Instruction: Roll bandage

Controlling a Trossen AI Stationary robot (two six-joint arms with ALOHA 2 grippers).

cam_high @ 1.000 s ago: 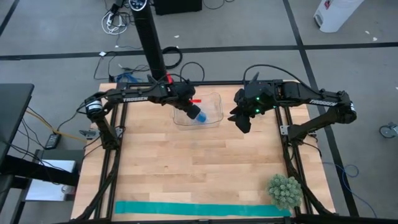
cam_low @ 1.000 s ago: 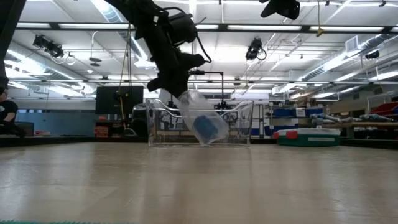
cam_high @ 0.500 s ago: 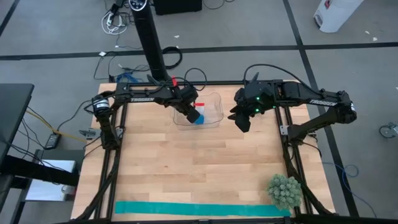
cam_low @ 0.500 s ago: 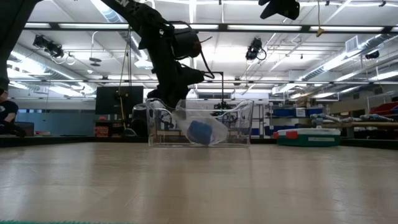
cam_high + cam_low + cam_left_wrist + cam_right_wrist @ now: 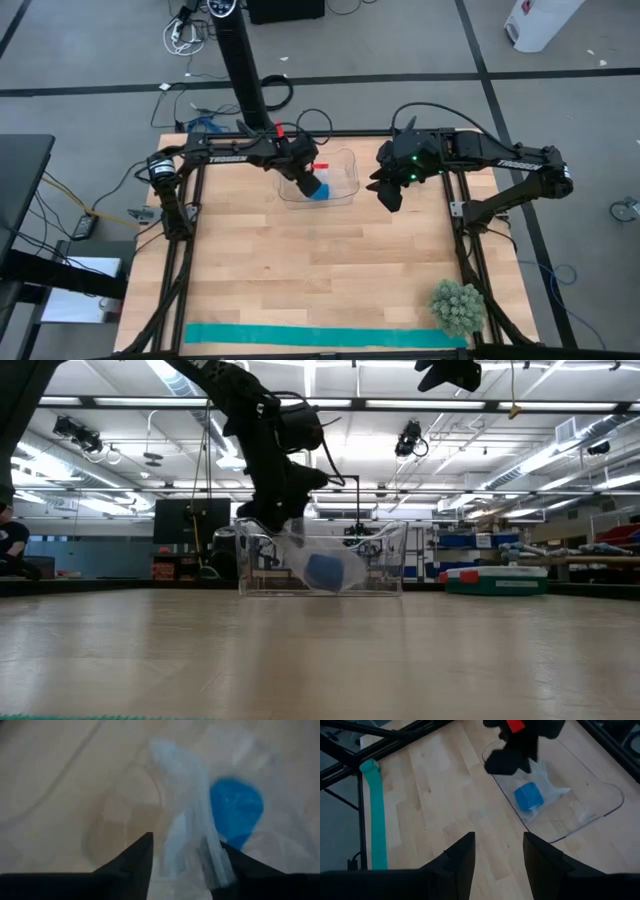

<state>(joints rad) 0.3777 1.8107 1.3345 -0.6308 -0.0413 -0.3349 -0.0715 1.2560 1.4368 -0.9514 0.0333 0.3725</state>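
Note:
The bandage [image 5: 235, 807] is the long teal strip along the table's near edge; a small blue thing is inside a clear plastic bag [image 5: 185, 795]. Bag and blue thing lie on the floor of a clear tray [image 5: 345, 160] at the table's far middle. My left gripper [image 5: 182, 865] stands open just above the tray, slanting down. The bag's crumpled top rises between its fingers. In the low view the blue thing rests low in the tray [image 5: 395, 560], below that gripper [image 5: 272, 520]. My right gripper [image 5: 495, 860] hangs open and empty, high to the right of the tray [image 5: 390, 195]. My left gripper's open fingers stand on either side of the bag's crumpled top [image 5: 192, 845]. The plastic lies close against one finger [image 5: 225, 862]; whether it touches, I cannot tell. The bag rests on the tray's floor with the blue thing in it.
The long teal strip [image 5: 320, 336] lies flat along the table's near edge. A green spiky ball [image 5: 458, 307] sits at the near right corner. Bare wood lies between the tray and the strip.
My left gripper has sunk a little toward the tray. The bagged blue thing, which hung tilted below the fingers, has come down onto the tray's floor, and the plastic above it has gone slack.

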